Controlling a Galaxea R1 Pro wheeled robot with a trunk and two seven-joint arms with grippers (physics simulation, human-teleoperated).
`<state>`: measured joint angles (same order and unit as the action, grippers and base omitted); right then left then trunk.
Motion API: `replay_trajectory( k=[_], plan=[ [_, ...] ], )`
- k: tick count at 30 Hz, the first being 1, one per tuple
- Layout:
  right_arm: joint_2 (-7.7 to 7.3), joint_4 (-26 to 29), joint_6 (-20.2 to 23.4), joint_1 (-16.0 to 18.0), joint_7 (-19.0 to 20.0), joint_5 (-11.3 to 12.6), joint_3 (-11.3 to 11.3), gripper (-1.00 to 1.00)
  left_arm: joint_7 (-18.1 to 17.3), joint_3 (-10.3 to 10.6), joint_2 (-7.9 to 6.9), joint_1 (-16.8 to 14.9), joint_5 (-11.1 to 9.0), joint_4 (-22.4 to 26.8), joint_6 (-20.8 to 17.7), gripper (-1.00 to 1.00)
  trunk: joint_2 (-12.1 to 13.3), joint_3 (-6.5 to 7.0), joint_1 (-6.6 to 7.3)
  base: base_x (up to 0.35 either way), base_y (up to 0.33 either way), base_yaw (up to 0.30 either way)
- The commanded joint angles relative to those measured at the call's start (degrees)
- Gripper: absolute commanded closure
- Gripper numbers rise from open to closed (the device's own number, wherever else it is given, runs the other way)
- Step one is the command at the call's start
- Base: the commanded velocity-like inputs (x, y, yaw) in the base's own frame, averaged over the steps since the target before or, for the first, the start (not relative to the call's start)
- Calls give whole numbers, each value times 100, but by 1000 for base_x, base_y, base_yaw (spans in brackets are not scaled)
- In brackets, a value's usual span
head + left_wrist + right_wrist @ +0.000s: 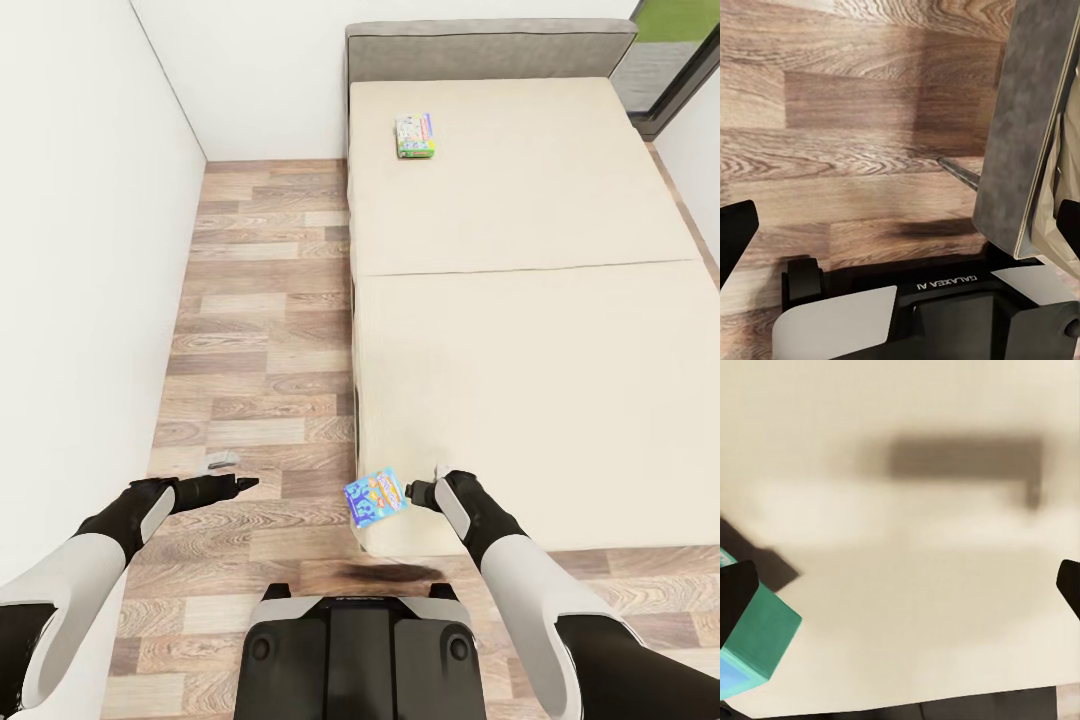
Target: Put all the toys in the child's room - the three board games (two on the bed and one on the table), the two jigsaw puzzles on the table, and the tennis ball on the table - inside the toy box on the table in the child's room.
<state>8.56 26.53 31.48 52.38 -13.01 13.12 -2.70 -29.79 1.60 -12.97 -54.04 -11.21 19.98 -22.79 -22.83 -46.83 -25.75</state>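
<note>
While the left gripper [243,484] hangs over the wood floor [260,330] with nothing in it, its fingers wide open, the right gripper [412,491] at the foot of the bed [520,350] is open and empty beside the blue cartoon board game [375,498], which rests on the mattress corner. A second, pale multicoloured board game [415,136] lies flat near the headboard [490,45]. By my judgement the task is barely begun: nothing visibly boxed, no game in hand yet.
</note>
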Motion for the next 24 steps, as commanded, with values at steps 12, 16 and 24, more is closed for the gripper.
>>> replay_trajectory(
  k=[12,16,24],
  plan=[
    [30,10,16,1,-44,59,-20,-100,0,16,-4,-1,-57,6,-50,-100,-9,-6,-3,0,0,0],
    [31,10,16,1,-44,59,-22,-100,0,16,-4,-1,-57,6,-50,-100,-9,2,-3,0,0,-2],
    [25,15,16,1,-39,59,-19,-100,0,16,-4,-1,-57,6,-50,-100,-9,58,-3,0,0,-68]
  ],
)
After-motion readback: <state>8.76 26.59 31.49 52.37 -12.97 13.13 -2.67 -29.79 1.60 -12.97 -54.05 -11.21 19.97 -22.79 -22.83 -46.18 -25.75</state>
